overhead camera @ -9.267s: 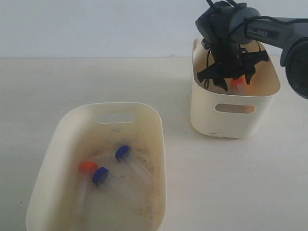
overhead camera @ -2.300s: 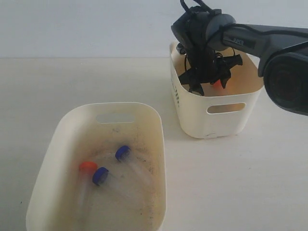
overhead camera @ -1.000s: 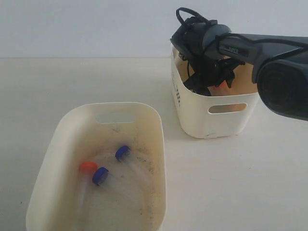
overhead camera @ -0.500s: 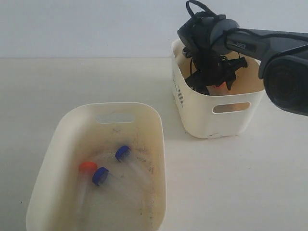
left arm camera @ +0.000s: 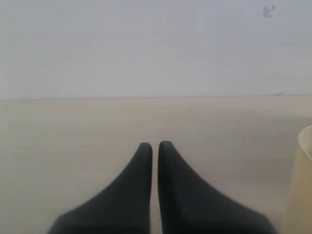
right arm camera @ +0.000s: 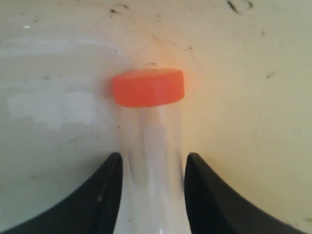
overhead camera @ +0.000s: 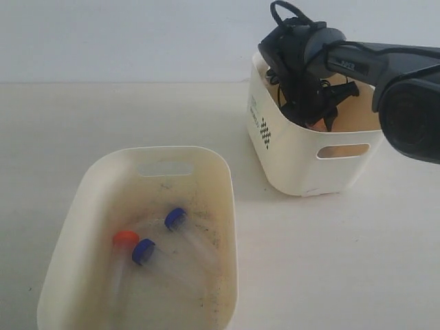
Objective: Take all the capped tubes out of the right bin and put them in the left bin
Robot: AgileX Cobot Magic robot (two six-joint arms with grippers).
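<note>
- Pale beige tabletop (overhead camera: 103,117): carries both tubs, which stand well apart.
- Left bin (overhead camera: 231,227), a cream rounded-rectangular plastic tub with a black-speckled floor: sits at the near left.
- Right bin (overhead camera: 302,165), a cleaner cream plastic tub with an oval handle cut-out and a dark checkered mark: sits at the far right.
- Dark grey right arm (overhead camera: 371,58): reaches down into the right bin.
- Right gripper (right arm camera: 152,165): jaws narrowed against both sides of the orange-capped clear tube (right arm camera: 150,122), which lies on the right bin's floor, cap by the wall.
- Left gripper (left arm camera: 154,146): jaws closed to a thin slit, holding nothing, above bare tabletop.
- Inside the left bin: two blue-capped clear tubes (overhead camera: 175,218) (overhead camera: 143,251) and a second orange-capped tube (overhead camera: 126,238), lying close together.
</note>
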